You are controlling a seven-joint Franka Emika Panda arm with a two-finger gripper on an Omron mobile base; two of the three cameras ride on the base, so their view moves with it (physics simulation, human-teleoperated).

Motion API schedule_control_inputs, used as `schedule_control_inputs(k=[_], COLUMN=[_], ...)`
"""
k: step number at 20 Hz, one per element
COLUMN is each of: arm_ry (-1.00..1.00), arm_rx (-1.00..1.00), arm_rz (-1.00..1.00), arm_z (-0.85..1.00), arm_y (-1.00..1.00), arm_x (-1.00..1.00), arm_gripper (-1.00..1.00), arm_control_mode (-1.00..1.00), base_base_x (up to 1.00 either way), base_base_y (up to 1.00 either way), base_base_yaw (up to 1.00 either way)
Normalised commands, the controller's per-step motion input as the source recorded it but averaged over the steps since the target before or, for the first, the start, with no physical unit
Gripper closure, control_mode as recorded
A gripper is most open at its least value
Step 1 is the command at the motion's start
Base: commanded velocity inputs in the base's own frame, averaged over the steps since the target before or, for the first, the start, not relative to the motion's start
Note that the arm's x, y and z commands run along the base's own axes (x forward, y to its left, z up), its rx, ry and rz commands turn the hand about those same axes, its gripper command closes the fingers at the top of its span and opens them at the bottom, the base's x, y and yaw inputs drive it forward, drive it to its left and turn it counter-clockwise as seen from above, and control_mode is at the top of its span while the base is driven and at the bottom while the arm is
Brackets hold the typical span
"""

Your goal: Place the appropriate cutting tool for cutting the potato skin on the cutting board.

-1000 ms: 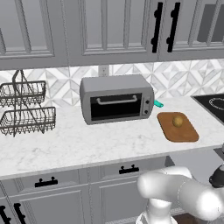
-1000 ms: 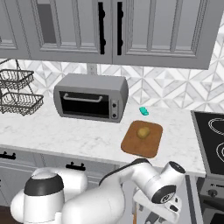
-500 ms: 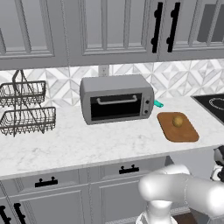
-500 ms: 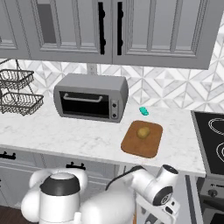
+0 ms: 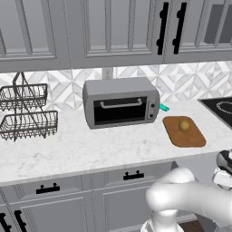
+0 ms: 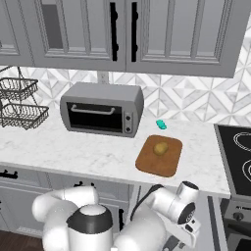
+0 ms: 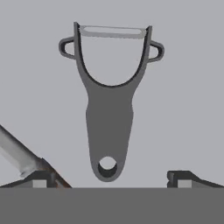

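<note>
1. The peeler (image 7: 109,109) is seen in the hand view lying flat on a plain grey floor, likely the inside of a drawer, its blade at the far end and its holed handle end nearest the gripper (image 7: 109,177).
2. The gripper is spread wide, one tip either side of the handle end, and nothing is pinched.
3. A knife (image 7: 24,159) lies just beside the left tip and is best avoided.
4. The peeler is judged light, stiff and thin; being smooth and flat, it may slip or pivot when lifted.
5. A hold across the narrow handle waist, below the fork, is judged best.
6. The board (image 5: 183,131), with the potato (image 5: 184,125) on it, lies on the surface right of the toaster oven (image 5: 120,108).
</note>
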Motion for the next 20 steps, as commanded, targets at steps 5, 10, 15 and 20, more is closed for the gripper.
schedule_control_inputs(k=[5, 10, 15, 20], arm_ry=[0.00, 0.00, 0.00, 0.00], arm_rx=[0.00, 0.00, 0.00, 0.00], arm_rz=[0.00, 0.00, 0.00, 0.00], arm_z=[-0.41, -0.35, -0.41, -0.71], arm_y=[0.00, 0.00, 0.00, 0.07], arm_x=[0.19, 0.17, 0.03, -0.02], arm_gripper=[-1.00, -1.00, -1.00, 1.00], arm_control_mode=[-1.00, -1.00, -1.00, -1.00], base_base_x=[0.00, 0.00, 0.00, 0.00], base_base_y=[0.00, 0.00, 0.00, 0.00], base_base_yaw=[0.00, 0.00, 0.00, 0.00])
